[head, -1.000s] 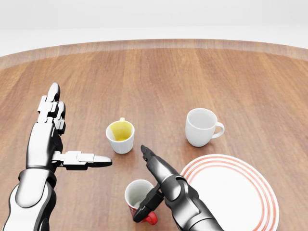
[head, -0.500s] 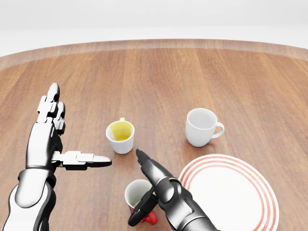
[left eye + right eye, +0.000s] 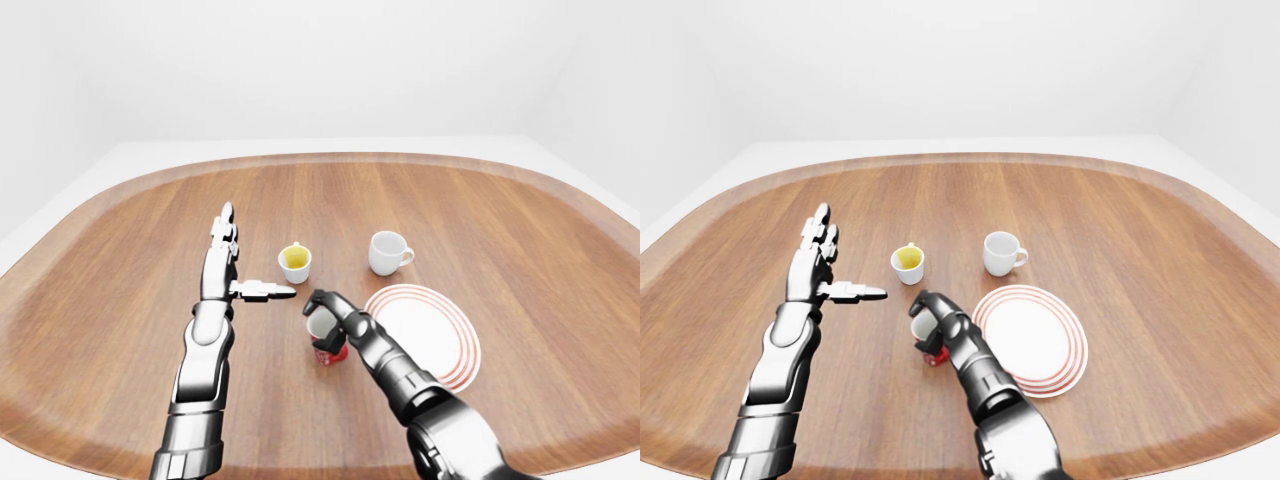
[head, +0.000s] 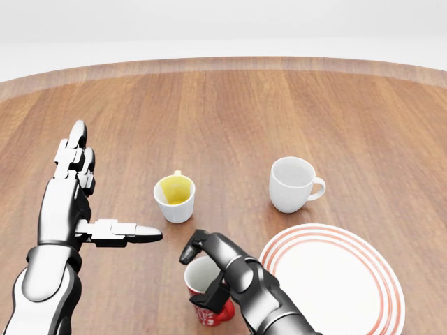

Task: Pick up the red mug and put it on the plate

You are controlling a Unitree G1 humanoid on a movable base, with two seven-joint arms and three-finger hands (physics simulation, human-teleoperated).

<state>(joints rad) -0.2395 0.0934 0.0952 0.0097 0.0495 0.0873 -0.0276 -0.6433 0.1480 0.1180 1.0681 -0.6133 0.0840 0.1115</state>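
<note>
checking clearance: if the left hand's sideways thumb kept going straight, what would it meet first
Probably the right hand's fingers at the red mug: the left hand's thumb points right, toward them. Depth is unclear, so it might pass.

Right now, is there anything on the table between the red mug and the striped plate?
No other object: in the head view only the right hand, curled round the red mug, and its wrist cross that stretch toward the plate.
</note>
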